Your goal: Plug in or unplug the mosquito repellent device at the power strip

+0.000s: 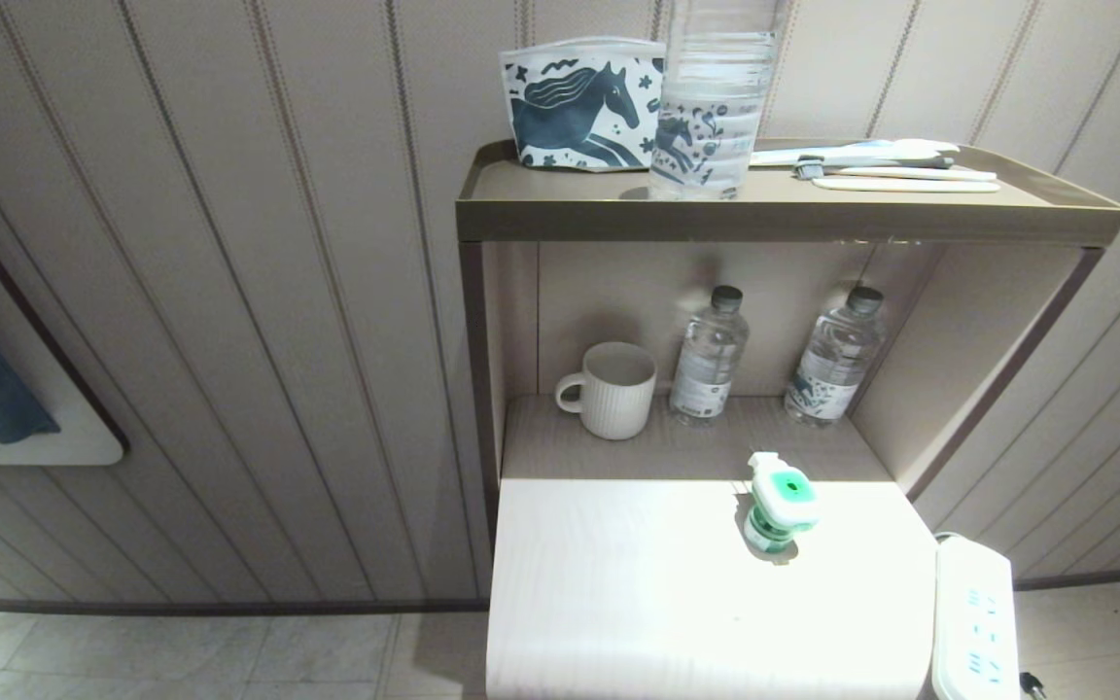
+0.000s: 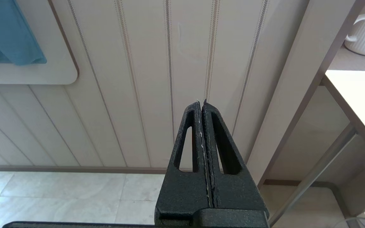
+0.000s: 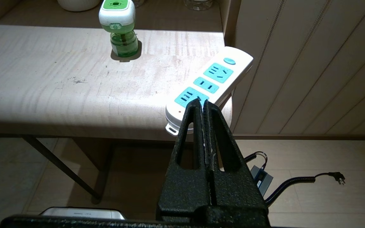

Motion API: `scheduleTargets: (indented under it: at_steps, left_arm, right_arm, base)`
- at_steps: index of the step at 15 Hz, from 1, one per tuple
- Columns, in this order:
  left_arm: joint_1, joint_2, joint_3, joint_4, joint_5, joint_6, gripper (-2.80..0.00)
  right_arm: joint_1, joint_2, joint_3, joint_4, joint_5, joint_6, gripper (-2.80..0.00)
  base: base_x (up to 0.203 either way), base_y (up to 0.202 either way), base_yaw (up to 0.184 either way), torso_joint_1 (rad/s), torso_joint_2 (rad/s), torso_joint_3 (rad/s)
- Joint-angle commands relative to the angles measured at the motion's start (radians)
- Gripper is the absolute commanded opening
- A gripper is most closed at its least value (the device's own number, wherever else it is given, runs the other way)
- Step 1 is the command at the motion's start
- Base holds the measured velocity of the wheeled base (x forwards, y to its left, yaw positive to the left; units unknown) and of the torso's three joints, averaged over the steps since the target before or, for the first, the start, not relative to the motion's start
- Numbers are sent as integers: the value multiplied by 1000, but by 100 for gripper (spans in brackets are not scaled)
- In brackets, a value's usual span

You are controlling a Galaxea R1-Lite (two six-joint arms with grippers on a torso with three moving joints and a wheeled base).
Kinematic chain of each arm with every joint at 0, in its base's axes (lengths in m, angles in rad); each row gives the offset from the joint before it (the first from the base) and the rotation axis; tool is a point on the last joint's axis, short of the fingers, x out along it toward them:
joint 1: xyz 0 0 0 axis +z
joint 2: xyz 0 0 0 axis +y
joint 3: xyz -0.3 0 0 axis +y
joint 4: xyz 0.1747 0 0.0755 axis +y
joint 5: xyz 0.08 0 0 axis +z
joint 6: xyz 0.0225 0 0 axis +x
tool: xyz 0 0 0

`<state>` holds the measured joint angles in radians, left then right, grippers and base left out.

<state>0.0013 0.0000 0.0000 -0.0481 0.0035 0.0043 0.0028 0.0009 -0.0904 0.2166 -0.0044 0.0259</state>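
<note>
Biggest thing here is the pale wood-grain desk (image 1: 618,583), with a tan open shelf unit (image 1: 784,209) standing at its back edge against the striped wall panels. On the shelf's top tray sits a white pouch with a dark blue horse print (image 1: 581,102), a tall clear plastic water bottle (image 1: 711,97) just beside it, and some toothbrush-looking sticks (image 1: 895,165) further along the tray. In the cubby under that tray: a white ribbed ceramic mug (image 1: 611,389) and two small clear water bottles with grey caps (image 1: 709,355) (image 1: 834,358) lined up next to it.

The flat white power strip with blue sockets (image 3: 209,85) lies at the desk's edge, one end hanging over the side; nothing is plugged into it. The little mosquito repellent device, white head with green centre over a green liquid bottle (image 1: 777,501), stands upright on the desk just in front of the cubby, well apart from the strip.

Left tool (image 2: 201,103) is pinched fully together on nothing, out past the desk's side facing the wall. Right tool (image 3: 202,101) is also pressed together and empty, hovering off the desk edge near the strip's overhanging end.
</note>
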Motion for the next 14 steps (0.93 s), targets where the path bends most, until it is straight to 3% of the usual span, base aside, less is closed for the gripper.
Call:
scheduleTargets:
  at_steps: [1,14]
  left_arm:
    - [0,2,0,-1,1,0,-280]
    - [0,2,0,-1,0,0,-280]
  right_arm:
    - [1,1,0,1,0,0,-280]
    - [0,1,0,1,0,0,-280]
  base:
    - [0,0,0,0,0,0]
    - [0,0,0,0,0,0]
